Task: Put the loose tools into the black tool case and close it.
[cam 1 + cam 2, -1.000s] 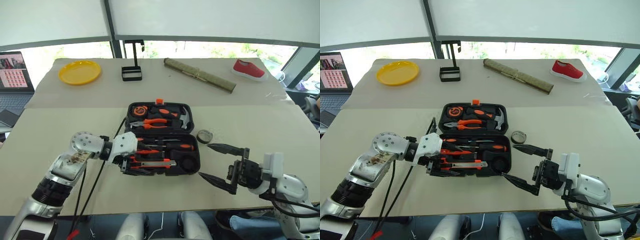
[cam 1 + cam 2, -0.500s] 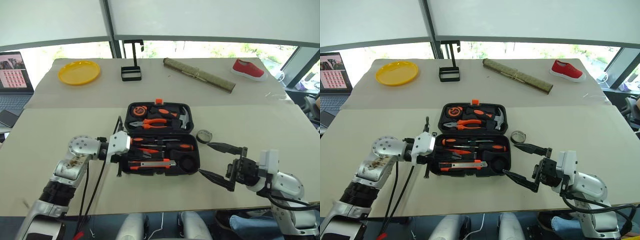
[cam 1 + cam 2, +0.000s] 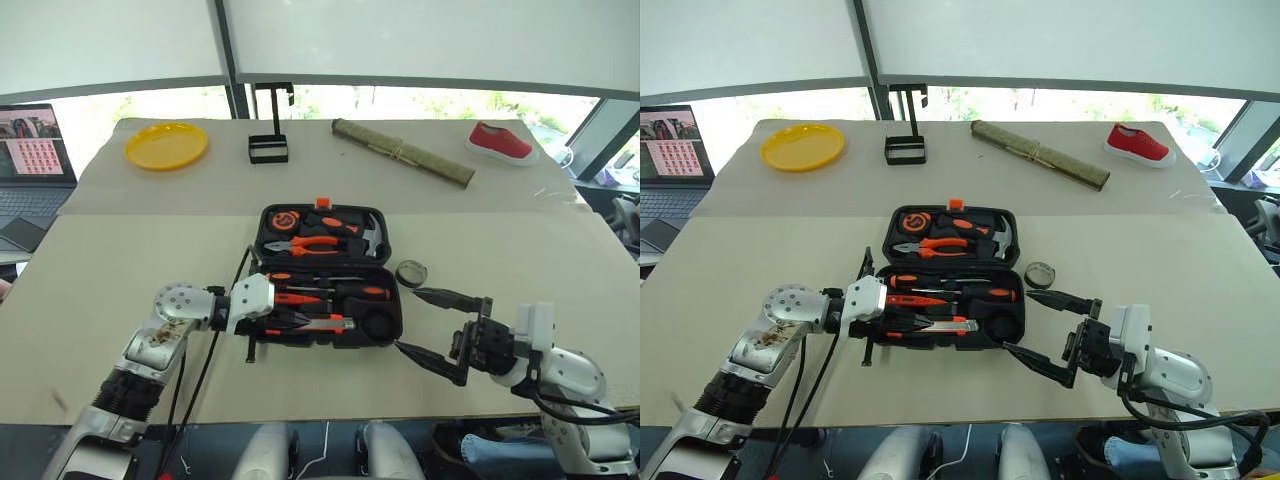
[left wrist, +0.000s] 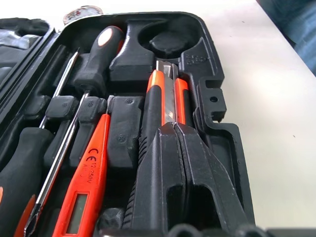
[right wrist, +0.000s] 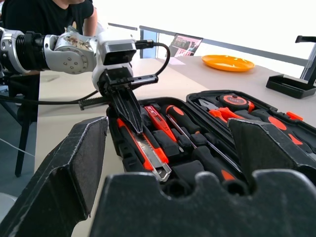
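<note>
Your left claw [image 4: 174, 129] is closed with its tips pressing the utility knife [image 4: 164, 94] into its slot in the open tool case [image 3: 395, 325], so a sideways slip could pop the knife loose. Your right claw [image 3: 432, 325] hangs spread wide beside the case, near the tape roll [image 3: 410, 272] lying on the tabletop [image 3: 520, 250]; a careless swing could knock it away.

Tape roll [image 3: 411, 272] lies right of open case [image 3: 384, 322].

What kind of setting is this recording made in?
Probably an office or lab test area: a paper-covered table by large windows, a laptop at its edge, unrelated props such as a red shoe.
</note>
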